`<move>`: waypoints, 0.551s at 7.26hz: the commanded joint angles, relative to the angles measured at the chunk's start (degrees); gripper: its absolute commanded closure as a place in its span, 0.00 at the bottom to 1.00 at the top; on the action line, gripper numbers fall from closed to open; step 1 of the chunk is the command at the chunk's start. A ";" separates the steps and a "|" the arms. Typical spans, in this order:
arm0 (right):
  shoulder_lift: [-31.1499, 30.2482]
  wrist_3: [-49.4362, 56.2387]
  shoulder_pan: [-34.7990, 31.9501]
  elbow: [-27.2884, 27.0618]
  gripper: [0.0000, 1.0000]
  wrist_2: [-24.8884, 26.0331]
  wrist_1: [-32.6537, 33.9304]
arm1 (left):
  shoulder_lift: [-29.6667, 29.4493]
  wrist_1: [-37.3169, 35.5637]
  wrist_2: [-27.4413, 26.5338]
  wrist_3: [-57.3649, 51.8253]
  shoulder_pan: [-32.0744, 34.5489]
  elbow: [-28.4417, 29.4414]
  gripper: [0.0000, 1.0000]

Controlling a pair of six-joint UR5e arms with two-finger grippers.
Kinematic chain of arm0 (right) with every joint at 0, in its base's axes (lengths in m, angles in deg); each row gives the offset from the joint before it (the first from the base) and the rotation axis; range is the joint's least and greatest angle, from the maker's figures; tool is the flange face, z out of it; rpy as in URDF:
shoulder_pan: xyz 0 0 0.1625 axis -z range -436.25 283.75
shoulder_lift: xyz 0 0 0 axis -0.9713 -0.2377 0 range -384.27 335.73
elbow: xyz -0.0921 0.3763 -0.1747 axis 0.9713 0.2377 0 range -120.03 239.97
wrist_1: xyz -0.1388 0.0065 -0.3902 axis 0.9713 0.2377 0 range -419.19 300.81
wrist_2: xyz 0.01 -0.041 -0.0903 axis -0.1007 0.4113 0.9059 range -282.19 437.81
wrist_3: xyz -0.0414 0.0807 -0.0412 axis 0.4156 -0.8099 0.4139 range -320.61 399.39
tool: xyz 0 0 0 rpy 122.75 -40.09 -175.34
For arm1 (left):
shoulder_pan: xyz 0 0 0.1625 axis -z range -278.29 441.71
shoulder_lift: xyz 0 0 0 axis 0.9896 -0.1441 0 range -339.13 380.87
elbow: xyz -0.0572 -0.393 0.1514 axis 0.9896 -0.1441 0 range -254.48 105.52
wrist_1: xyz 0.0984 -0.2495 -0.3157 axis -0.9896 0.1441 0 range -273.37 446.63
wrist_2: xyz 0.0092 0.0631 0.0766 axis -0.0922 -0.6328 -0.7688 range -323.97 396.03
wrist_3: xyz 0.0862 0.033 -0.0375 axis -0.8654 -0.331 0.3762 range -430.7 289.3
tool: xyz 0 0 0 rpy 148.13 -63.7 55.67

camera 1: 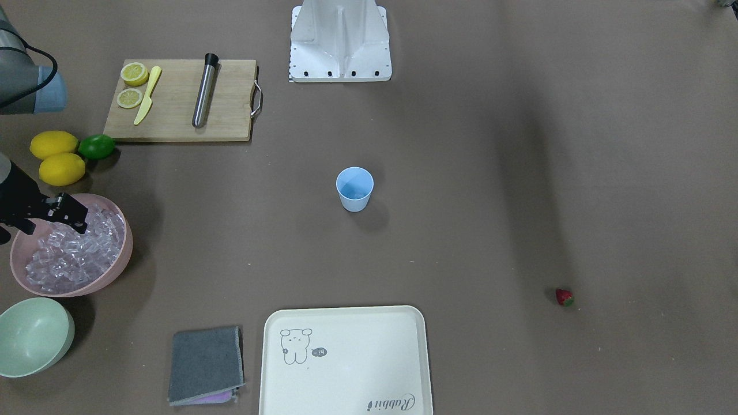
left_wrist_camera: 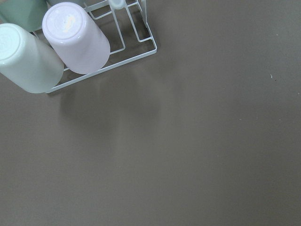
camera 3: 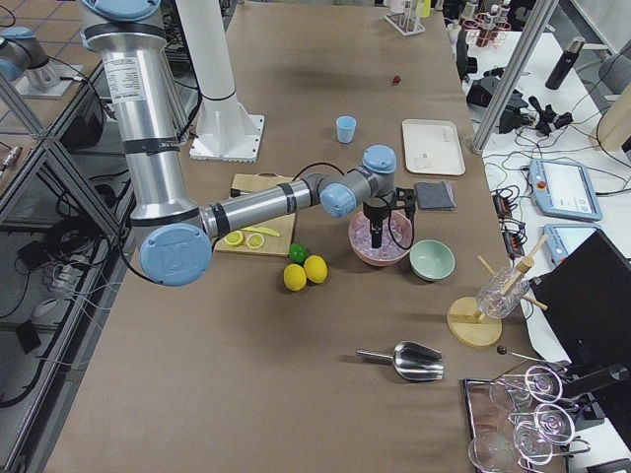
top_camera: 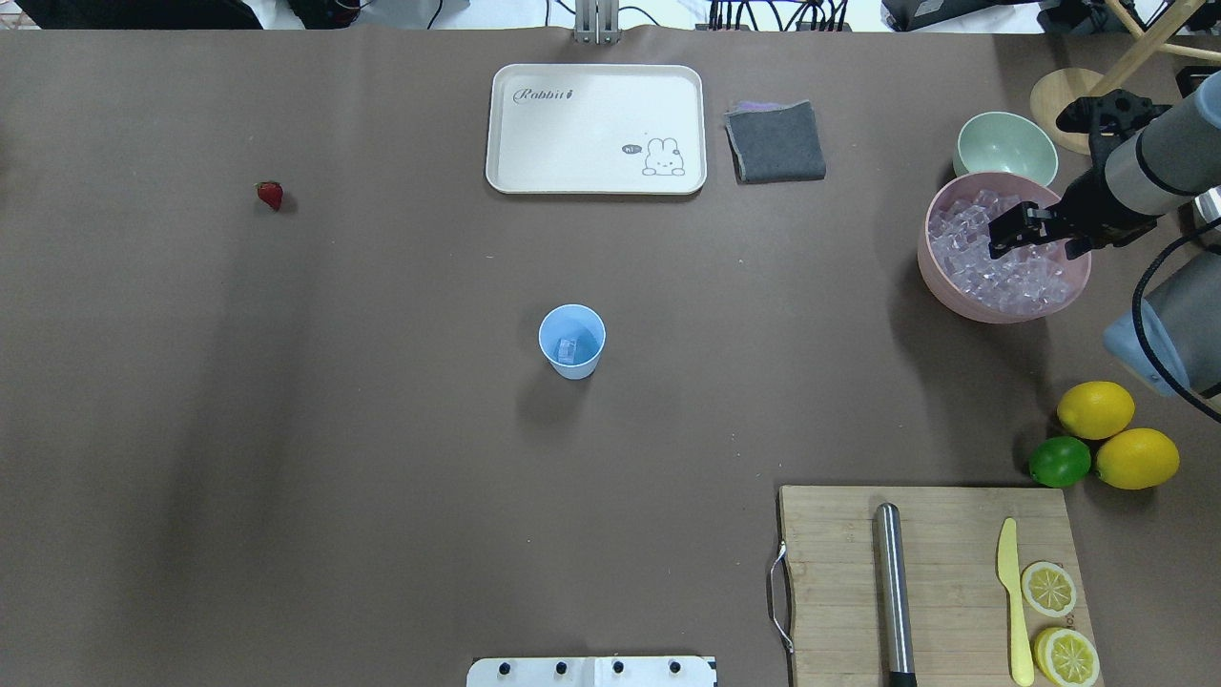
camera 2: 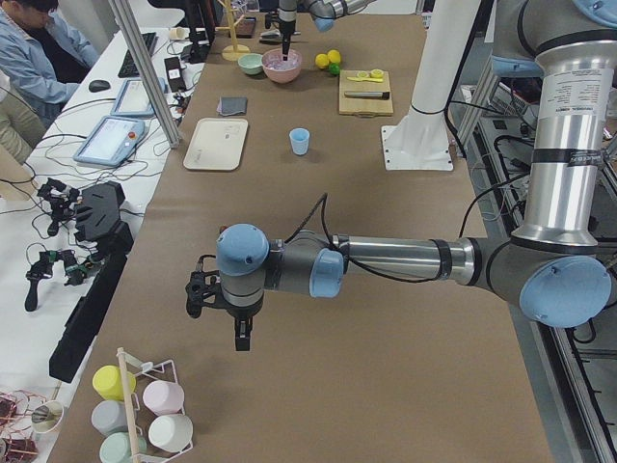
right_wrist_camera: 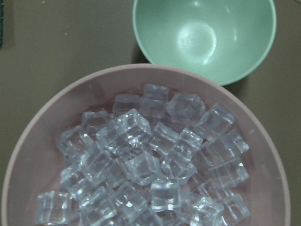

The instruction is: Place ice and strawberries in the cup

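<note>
The blue cup (top_camera: 571, 342) stands in the middle of the table (top_camera: 382, 429) with one ice cube (top_camera: 569, 351) inside. Farther out on the right, more ice (top_camera: 1002, 277) is heaped in a pink bowl (top_camera: 940, 277). The right gripper (top_camera: 1011, 239) hangs just over the heap. The strawberry (top_camera: 270, 195) lies farther off on the left, well apart from the cup. The left gripper (camera 2: 241, 338) hangs over bare table near a wire rack (left_wrist_camera: 131, 57). I cannot tell if either gripper's fingers are spread or pressed together.
</note>
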 commanded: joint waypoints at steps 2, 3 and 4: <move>-0.24 1.32 1.92 -0.60 0.01 1.09 0.11 | -0.41 0.00 0.00 -0.02 -0.09 0.57 0.03; -0.16 1.86 1.83 -0.07 0.01 3.27 0.11 | -0.41 -0.09 0.00 0.07 -0.09 0.66 0.03; 0.37 1.78 1.92 0.11 0.01 3.38 0.19 | -0.41 -0.09 0.00 -0.02 -0.18 0.67 0.03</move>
